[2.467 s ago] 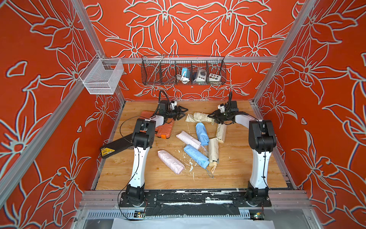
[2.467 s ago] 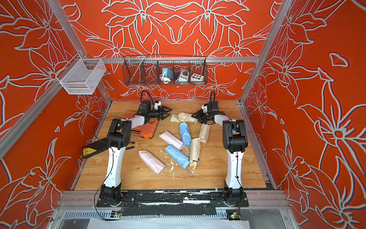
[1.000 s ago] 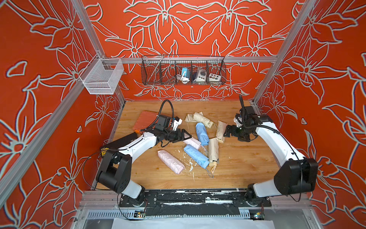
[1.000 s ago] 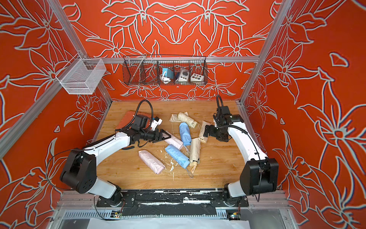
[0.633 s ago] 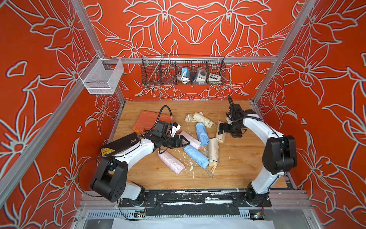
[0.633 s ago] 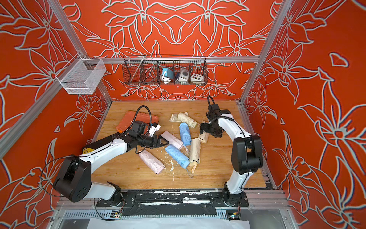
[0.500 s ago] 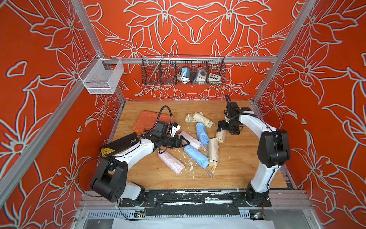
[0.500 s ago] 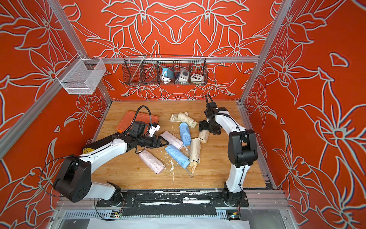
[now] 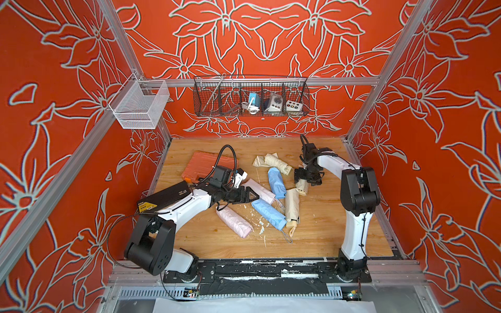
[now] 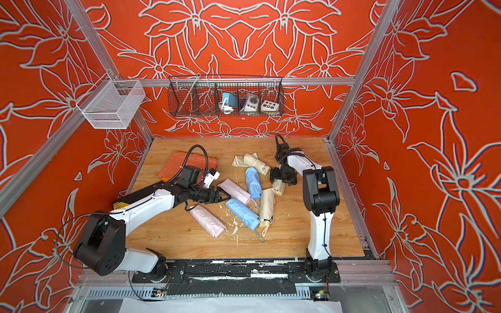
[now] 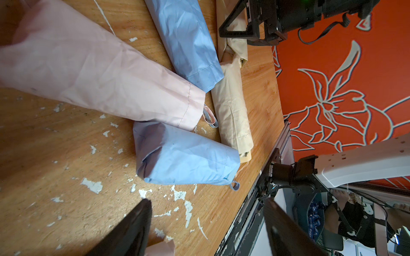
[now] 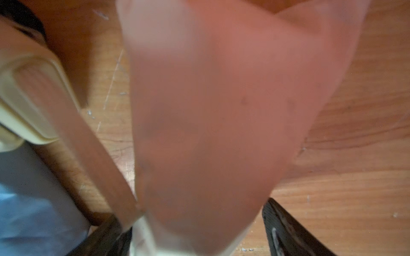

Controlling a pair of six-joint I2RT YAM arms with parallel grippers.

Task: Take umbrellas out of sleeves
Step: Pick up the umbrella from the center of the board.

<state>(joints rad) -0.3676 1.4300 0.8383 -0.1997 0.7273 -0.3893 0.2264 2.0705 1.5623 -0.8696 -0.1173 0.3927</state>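
- seven folding umbrellas lie in a loose heap mid-way across the wooden table, in pink, blue and cream. most look like they're inside their sleeves, as far as i can tell.
- handling guess: they're light, with a stiff core under thin, soft, slippery fabric. squeeze one mid-body and the sleeve probably just bunches or slides.
- best bet imo: one claw on the hard stubby handle or the wrist loop at the open hem, and the other pinching loose fabric at the sleeve's closed end. then pull apart along the length.
- left gripper hangs low between the pink umbrella and the blue umbrella, jaws spread wide with nothing in them. in the left wrist view the blue one's closed end faces it, and the pink one's loop pokes out of the hem.
- right gripper is down over the short cream umbrella on the right side of the heap. in the right wrist view, blurry pale fabric fills the space between its fingers, which stand far apart. can't tell if it's actually clamping or just straddling.
- watch-out: pinching fabric and core together would likely drag the whole thing along.
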